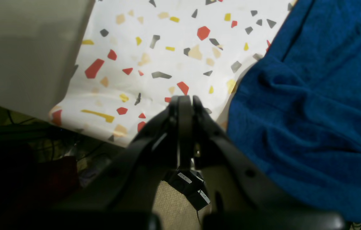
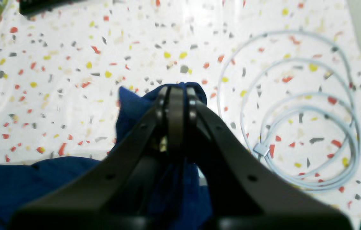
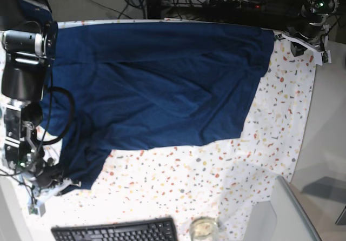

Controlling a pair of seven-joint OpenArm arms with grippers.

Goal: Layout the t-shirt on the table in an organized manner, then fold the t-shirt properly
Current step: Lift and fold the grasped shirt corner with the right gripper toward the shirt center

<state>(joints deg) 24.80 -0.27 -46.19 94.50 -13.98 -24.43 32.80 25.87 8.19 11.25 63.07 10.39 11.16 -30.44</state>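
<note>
**Navy t-shirt spread on speckled table, one corner gripped**

Item 1, the t-shirt: large plain navy knit, lying mostly flat across the far half of the table, with loose creases running through the middle. One end is bunched and drawn toward the near edge on the base view's left. In the left wrist view its rumpled edge fills the right side.

Item 2, the table: white cloth flecked red, yellow and grey; bare cloth shows along the near side and on the base view's right.

Item 3, the right gripper: jaws pinched together on a raised fold of the t-shirt, fabric standing up around the fingertips.

Item 4, the left gripper: jaws closed, nothing between them, poised over bare cloth just beside the shirt's edge.

Item 5, a coiled white cable: lies on the cloth near the right gripper.

Item 6, a black keyboard and a glass: at the near edge.
</note>
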